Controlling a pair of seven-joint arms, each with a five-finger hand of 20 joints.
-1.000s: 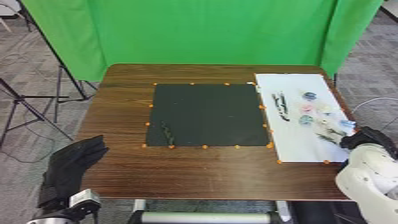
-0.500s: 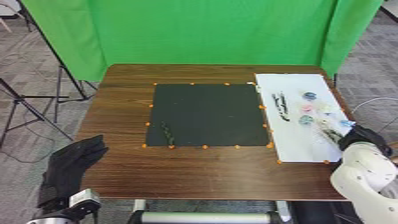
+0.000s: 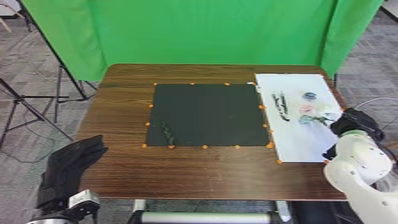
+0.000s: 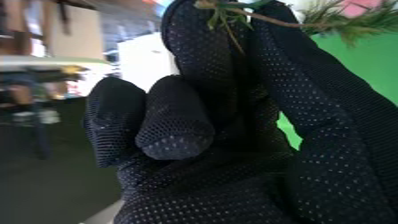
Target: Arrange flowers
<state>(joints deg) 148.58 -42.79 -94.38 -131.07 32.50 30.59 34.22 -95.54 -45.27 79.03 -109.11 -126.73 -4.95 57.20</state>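
Brown wood grain runs across the surface (image 3: 195, 175) before you; a matte black square (image 3: 209, 112) lies on it, orange dots (image 3: 205, 146) round its edges, and just beside it on your right is a smooth white sheet (image 3: 298, 145). Behind the surface hangs a green curtain (image 3: 204, 35) with soft vertical folds; grey carpet (image 3: 53, 60) spreads around, and thin black tripod legs (image 3: 34, 97) stand to your left.

On the white sheet you have a round, ruffled blue flower (image 3: 309, 95), a pale pink flower (image 3: 307, 108) and a blue-green flower (image 3: 306, 119); slender dark twigs (image 3: 282, 106) lie on their left, and a narrow dark green sprig (image 3: 168, 135) rests on the black square near its near-left corner.

Your right hand (image 3: 358, 121) is over the sheet's right edge, its fingers pinching a thin brown stem (image 4: 275, 20) with needle-like green leaves; the glove is perforated mesh. Your left hand (image 3: 73, 162) is by the surface's left edge, fingers extended and close together.
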